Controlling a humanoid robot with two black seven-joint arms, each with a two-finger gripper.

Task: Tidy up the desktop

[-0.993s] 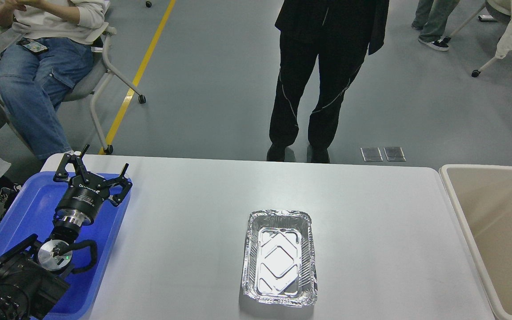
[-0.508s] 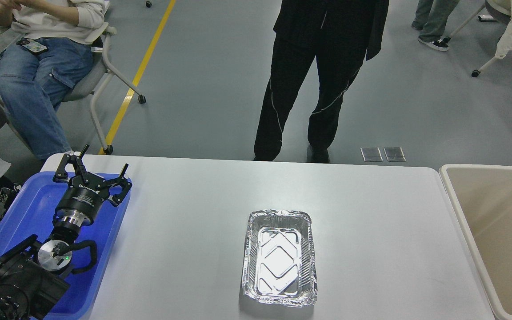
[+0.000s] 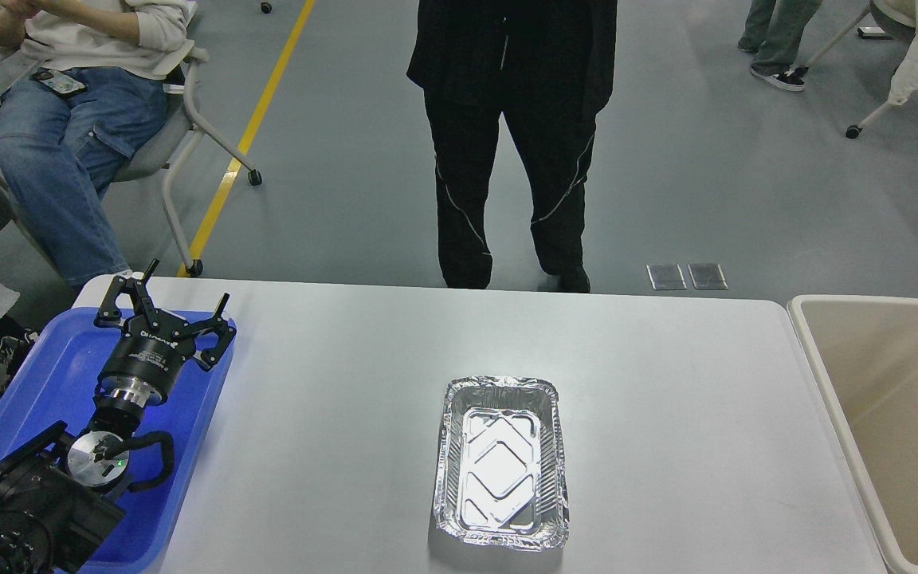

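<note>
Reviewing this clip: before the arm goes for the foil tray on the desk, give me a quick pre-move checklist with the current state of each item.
1. Left gripper open, holding nothing: ok.
2. Left gripper clear of the foil tray: ok, it hovers over the blue tray, far left.
3. Foil tray empty and upright on the desktop: ok.
4. Beige bin reachable at the right edge: cannot tell.
5. Right arm position: cannot tell, not in view.
6. Person in black away from the desk: not ok, standing at its far edge.
</note>
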